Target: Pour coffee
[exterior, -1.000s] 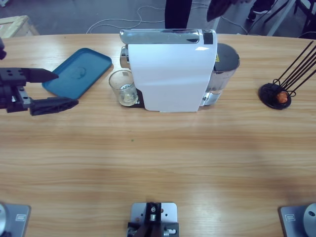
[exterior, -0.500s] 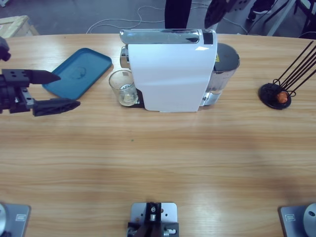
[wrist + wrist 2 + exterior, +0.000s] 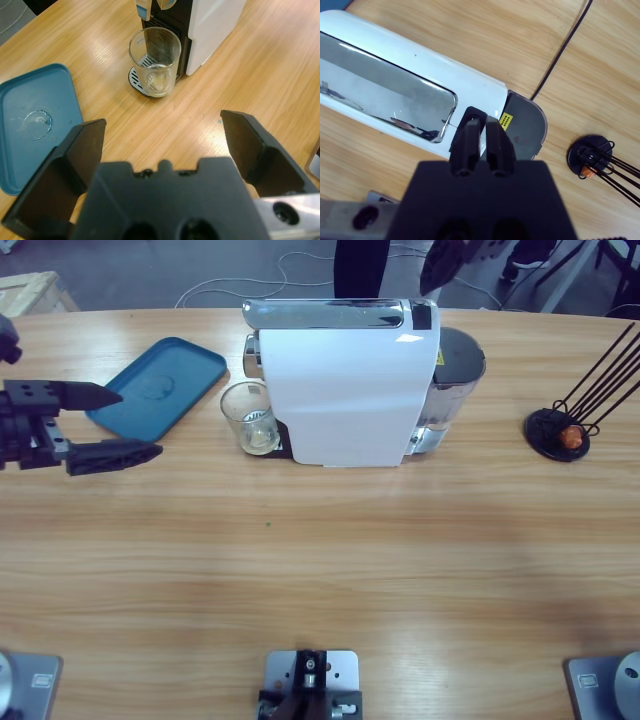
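Nothing on the table moved; left gripper hovers wide open beside tray.

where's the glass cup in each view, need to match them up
High view: glass cup left of centre, against the white coffee machine's left end.
Left wrist view: glass cup top centre, under the spout.
Right wrist view: not in it.
Shared landmark: the coffee machine.

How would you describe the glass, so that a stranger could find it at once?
Find the big white coffee machine at the back of the table. The glass cup stands on the machine's round drip grate, under the spout, to the right of the blue tray. It is the only clear, see-through object there.
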You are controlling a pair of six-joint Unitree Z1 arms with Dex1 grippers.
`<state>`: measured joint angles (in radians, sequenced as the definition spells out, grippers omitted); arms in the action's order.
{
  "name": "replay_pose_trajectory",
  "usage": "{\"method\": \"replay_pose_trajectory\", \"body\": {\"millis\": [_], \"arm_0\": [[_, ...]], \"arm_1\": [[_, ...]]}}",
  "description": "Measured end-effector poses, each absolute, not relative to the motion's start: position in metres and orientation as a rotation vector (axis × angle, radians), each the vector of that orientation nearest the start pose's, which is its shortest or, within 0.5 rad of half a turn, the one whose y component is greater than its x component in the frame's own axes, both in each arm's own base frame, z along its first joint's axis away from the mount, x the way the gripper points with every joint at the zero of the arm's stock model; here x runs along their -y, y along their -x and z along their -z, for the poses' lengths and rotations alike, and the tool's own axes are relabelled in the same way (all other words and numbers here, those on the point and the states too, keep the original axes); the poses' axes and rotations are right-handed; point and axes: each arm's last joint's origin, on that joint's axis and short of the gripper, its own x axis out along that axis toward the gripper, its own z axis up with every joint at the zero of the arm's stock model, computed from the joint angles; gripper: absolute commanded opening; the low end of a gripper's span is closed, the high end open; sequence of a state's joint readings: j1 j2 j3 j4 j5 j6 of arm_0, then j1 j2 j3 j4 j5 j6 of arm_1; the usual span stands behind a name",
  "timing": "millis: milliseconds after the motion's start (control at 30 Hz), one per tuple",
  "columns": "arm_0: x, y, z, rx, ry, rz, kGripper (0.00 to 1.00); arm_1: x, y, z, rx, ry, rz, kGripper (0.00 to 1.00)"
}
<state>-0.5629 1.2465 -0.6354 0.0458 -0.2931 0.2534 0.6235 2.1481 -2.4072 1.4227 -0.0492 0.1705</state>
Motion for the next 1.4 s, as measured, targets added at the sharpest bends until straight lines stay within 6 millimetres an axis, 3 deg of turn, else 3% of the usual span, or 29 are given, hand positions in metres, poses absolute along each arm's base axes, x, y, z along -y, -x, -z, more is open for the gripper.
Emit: {"method": "replay_pose_trajectory", "body": {"millis": [333,367,400,433,533,633,733,1400], "arm_0": [[0.115,-0.155,-0.285,-0.564,-0.320,0.906,1.000],[0.115,-0.155,-0.285,-0.565,-0.320,0.906,1.000],[0.115,-0.155,-0.285,-0.565,-0.320,0.906,1.000],[0.115,-0.155,-0.285,-0.565,-0.320,0.906,1.000],[0.115,-0.155,-0.285,-0.565,-0.320,0.906,1.000],[0.115,-0.155,-0.285,-0.565,-0.320,0.906,1.000],[0.115,-0.155,-0.285,-0.565,-0.320,0.906,1.000],[0.116,-0.156,-0.288,-0.554,-0.319,0.906,0.987]], "arm_1": [[-0.254,-0.358,-0.392,-1.160,0.248,-0.408,0.000],[-0.254,-0.358,-0.392,-1.160,0.248,-0.408,0.165],[-0.254,-0.358,-0.392,-1.160,0.248,-0.407,0.858],[-0.254,-0.358,-0.392,-1.157,0.249,-0.405,1.000],[-0.252,-0.357,-0.405,-1.103,0.242,-0.393,1.000],[-0.245,-0.343,-0.436,-1.022,0.204,-0.387,1.000],[-0.238,-0.330,-0.449,-1.014,0.182,-0.381,1.000],[-0.241,-0.326,-0.440,-1.072,0.165,-0.354,1.000]]}}
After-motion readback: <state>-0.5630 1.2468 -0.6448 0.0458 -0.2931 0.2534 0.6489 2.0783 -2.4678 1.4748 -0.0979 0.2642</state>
